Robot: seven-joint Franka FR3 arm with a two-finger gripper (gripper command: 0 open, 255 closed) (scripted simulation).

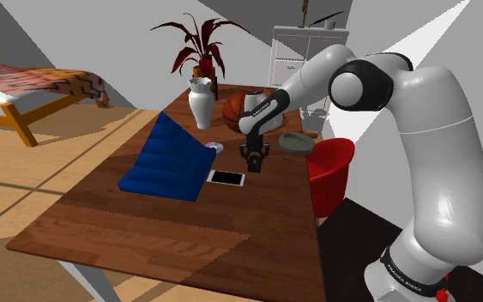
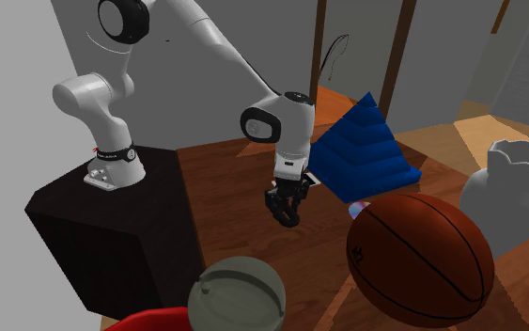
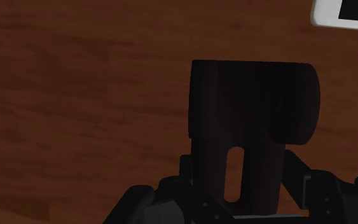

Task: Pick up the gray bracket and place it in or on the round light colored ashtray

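Note:
My gripper (image 1: 253, 163) hangs just above the wooden table (image 1: 145, 232), shut on the bracket (image 3: 254, 114). In the wrist view the bracket looks dark, with a rounded end and a slot, and it stands clasped between the two black fingers (image 3: 320, 194). From the second exterior view the gripper (image 2: 287, 212) points down with the bracket in it. The round grey-green ashtray (image 1: 297, 141) lies on the table near its edge, just to the shoulder view's right of the gripper. It also sits low in the second exterior view (image 2: 237, 294), nearer the camera than the gripper.
A blue ridged wedge (image 1: 166, 159) and a white phone (image 1: 226, 178) lie to the shoulder view's left of the gripper. A basketball (image 1: 238, 110) and a white vase (image 1: 200, 103) stand behind it. A red chair (image 1: 329, 172) stands past the table edge by the ashtray.

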